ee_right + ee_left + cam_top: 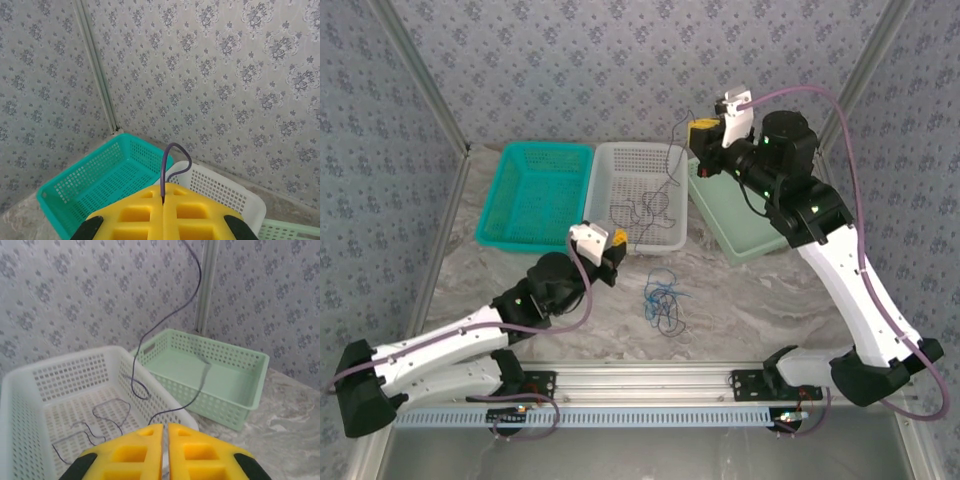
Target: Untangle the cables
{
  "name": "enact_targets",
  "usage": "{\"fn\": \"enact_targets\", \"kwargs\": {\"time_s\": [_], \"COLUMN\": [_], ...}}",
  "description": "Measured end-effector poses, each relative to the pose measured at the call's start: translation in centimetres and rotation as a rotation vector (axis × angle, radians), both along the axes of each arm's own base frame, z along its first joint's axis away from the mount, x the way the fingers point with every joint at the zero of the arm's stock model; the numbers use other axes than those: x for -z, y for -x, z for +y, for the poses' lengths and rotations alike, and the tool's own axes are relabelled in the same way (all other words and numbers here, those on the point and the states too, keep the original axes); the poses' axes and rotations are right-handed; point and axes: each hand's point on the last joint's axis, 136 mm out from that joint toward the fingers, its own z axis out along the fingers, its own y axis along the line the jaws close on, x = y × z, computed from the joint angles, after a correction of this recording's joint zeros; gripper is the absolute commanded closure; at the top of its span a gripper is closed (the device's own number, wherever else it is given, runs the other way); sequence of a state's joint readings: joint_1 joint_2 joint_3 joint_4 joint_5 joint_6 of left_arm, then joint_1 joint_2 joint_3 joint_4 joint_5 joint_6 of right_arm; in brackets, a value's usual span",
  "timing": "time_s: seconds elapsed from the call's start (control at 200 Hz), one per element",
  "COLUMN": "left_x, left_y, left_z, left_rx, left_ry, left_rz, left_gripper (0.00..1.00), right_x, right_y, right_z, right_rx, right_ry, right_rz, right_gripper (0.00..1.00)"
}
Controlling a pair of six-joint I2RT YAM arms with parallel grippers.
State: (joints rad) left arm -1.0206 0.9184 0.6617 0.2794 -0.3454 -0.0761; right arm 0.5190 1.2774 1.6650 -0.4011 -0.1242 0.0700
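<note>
**Fingers point(135, 212) of my right gripper point(163, 194) closed on one dark wire point(166, 159)**

They are pressed fully together, and the wire comes out of the seam between them in a small arch. Seen from above, this gripper stands high over the back of the white basket point(603, 160). The dark wire hangs from it down into that basket, where it meets the thin loops point(642, 212) lying on the bottom.

My left gripper point(165, 429) is lower but still well above the table, at the front edge of the same basket. Its two fingers are almost together, with only a thin slit between them. I cannot tell if anything is held there.

I think the danger is in the pull. If I lift more while the loops cross each other, a knot may tighten. The wire may also catch in the holes of the basket wall and drag the basket. The wire is very thin for my grip, so it could slip out and fall back on the pile.

The count is as follows.
- There are three baskets in a row: a teal basket point(510, 190), the white one and a pale green basket point(720, 228).
- There are two grippers.
- One dark wire is in my grip.
- One blue tangle point(660, 298) lies on the table point(770, 300), in front of the white basket and apart from it.
- I cannot tell how many separate wires make up the loops or the blue tangle.
</note>
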Motion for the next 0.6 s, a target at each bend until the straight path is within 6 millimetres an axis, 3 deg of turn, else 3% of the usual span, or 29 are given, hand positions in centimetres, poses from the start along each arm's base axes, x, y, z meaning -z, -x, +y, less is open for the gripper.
{"fn": "enact_targets", "kwargs": {"time_s": [0.14,0.245,0.35,0.435,0.6], "left_x": [-1.0,0.2,1.4,1.7,3.0], "left_y": [-2.7,-4.5,-4.7,-4.7,-4.7], "left_z": [1.2,1.8,1.4,1.2,1.5], "left_rx": [-0.053,-0.078,-0.062,-0.054,-0.062], "left_ry": [-0.014,-0.041,-0.061,-0.057,-0.056], "left_rz": [-0.019,0.012,0.041,0.054,0.084], "left_gripper": [0.86,0.83,0.80,0.75,0.59], "right_x": [1.0,2.4,3.1,2.1,-1.9], "right_y": [-1.7,-3.5,-5.0,-5.7,-5.9], "right_z": [0.3,1.3,2.6,3.3,3.7], "right_rx": [-0.008,-0.026,-0.048,-0.065,-0.086], "right_ry": [-0.017,-0.026,-0.037,-0.055,-0.101], "right_rz": [0.026,0.066,0.097,0.090,0.016], "right_gripper": [1.00,1.00,1.00,1.00,1.00]}}
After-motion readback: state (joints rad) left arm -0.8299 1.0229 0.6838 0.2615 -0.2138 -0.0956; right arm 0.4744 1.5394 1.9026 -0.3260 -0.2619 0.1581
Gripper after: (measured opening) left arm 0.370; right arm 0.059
